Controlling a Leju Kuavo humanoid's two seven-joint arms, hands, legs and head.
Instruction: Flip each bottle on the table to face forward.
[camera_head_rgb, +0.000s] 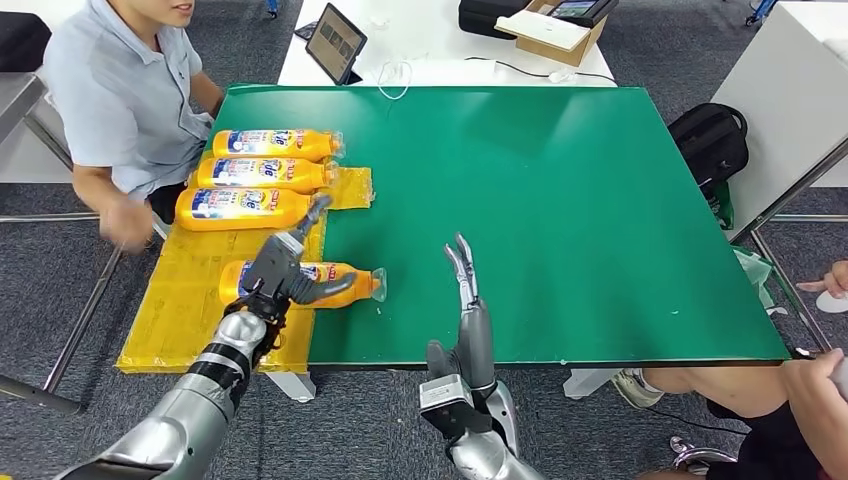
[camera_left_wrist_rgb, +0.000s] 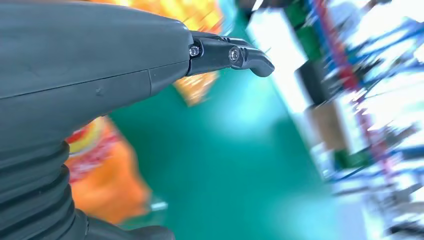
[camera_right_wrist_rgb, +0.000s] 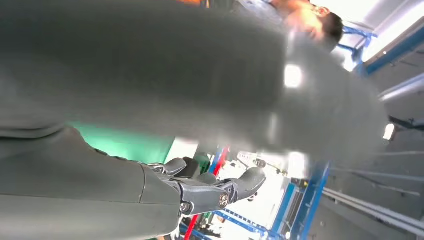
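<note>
Green table (camera_head_rgb: 560, 200) is set with four orange bottles at nine o'clock. Nearest bottle (camera_head_rgb: 340, 281) is under the open left hand (camera_head_rgb: 285, 270); the right hand (camera_head_rgb: 468, 300) is kept released, clear.

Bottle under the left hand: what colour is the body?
Orange-yellow body, clear cap end: the bottle under the left hand shows best in the head view.

Left arm reaching forward and up from the lower left, left hand (camera_head_rgb: 283, 272) lying over a bottle (camera_head_rgb: 345, 283) with fingers spread, right arm raised at the table's near edge, right hand (camera_head_rgb: 468, 300) upright, fingers straight, holding nothing
</note>
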